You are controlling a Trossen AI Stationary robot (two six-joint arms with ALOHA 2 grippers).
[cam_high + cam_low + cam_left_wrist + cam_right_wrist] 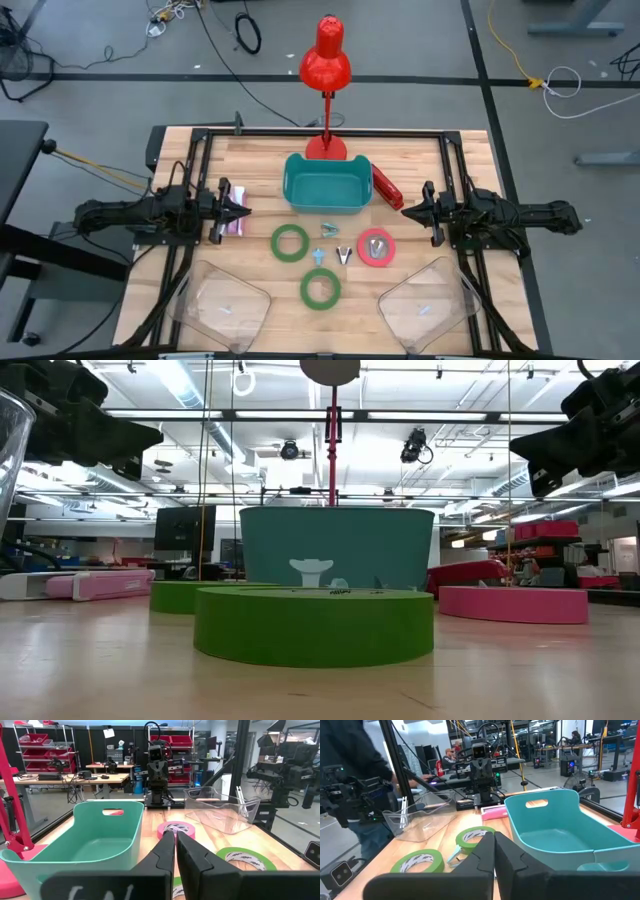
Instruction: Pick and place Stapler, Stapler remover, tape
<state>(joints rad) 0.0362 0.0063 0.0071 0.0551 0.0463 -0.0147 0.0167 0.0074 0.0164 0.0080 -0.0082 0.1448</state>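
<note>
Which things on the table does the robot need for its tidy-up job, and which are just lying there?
For the job:
- red stapler
- pink stapler
- staple removers
- two green tape rolls
- pink tape roll
- teal bin, likely the drop spot

Just there:
- red lamp
- two clear containers

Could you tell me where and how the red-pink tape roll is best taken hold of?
The red-pink tape roll lies flat with its open centre facing up. Probably best to come straight down and pinch one side of the ring, one finger in the hole, one outside. The right gripper is nearest.
</note>
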